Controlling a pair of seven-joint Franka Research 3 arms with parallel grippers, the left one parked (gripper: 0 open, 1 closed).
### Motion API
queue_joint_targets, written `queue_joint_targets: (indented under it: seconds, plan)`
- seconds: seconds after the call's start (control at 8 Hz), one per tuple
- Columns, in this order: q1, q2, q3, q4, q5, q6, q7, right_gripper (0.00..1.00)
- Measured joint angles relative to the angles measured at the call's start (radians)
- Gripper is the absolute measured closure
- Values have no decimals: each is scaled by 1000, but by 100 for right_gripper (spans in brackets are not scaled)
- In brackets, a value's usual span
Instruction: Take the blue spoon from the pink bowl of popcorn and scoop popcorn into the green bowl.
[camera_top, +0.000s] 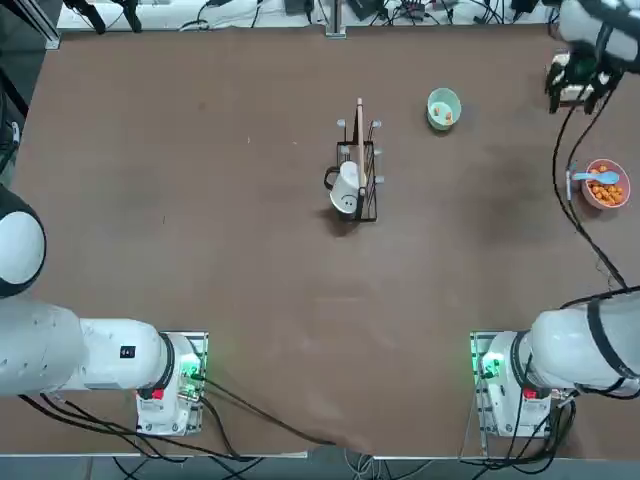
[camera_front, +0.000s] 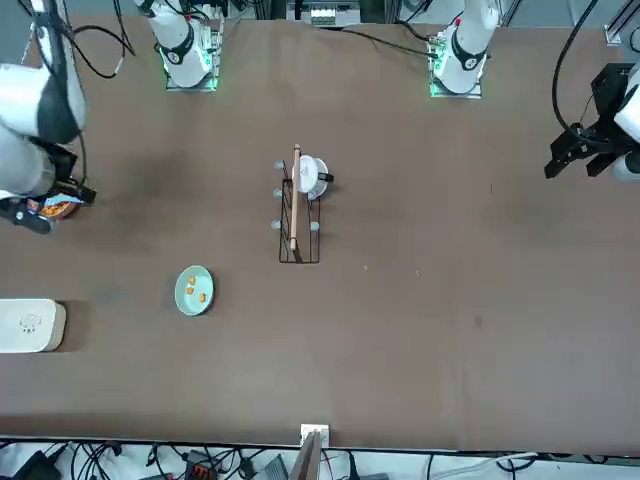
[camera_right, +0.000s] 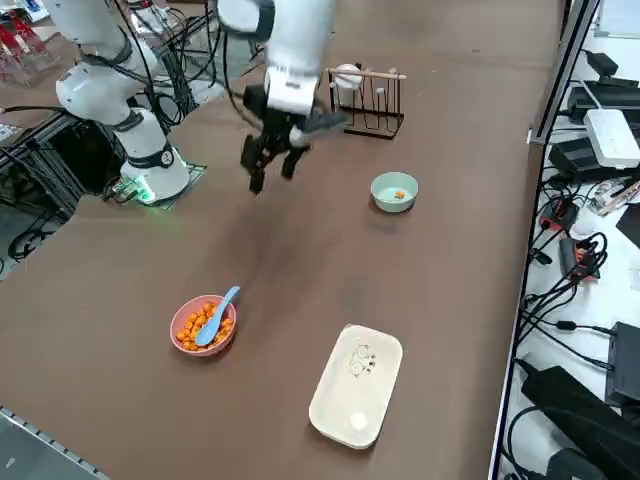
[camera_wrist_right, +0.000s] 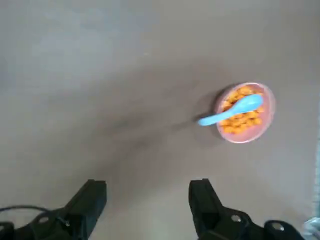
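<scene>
Wide open and holding nothing, the jaws of your right gripper (camera_wrist_right: 147, 185) hang above the brown, smooth-topped bench (camera_right: 290, 260), their two black fingers spread well apart and clear of both bowls. Your small pale blue spoon (camera_wrist_right: 232, 109), with its smooth finish and short handle, lies in the round salmon-pink bowl (camera_right: 176, 325) at the right of the scene, its rounded scoop resting on a heap of lumpy orange popcorn (camera_right: 188, 335) and its handle jutting over the rim toward the left. Farther off and to the left of that bowl, you have the round pale mint-green bowl (camera_top: 452, 97), thin-rimmed and smooth inside, with a few orange pieces lying in it. Left of the green bowl stands a black wire rack (camera_right: 384, 112) with a pale rod (camera_front: 295, 200) running along its top; a glossy white mug (camera_top: 344, 188) with a dark handle sits against it. Beyond the pink bowl, at the far right, a white rectangular tray (camera_right: 352, 400) with rounded corners lies flat, a small line drawing on its surface.
</scene>
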Motion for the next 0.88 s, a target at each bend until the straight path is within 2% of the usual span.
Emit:
queue_joint_targets:
  seconds: [0.38, 0.62, 0.75, 0.88]
  plan:
    - [51, -3, 2, 175, 201, -143, -35, 0]
    - [60, -10, 0, 316, 298, -292, -127, 0]
    - [62, -18, -3, 362, 311, -334, -213, 0]
    - [72, -39, -4, 371, 299, -329, -289, 0]
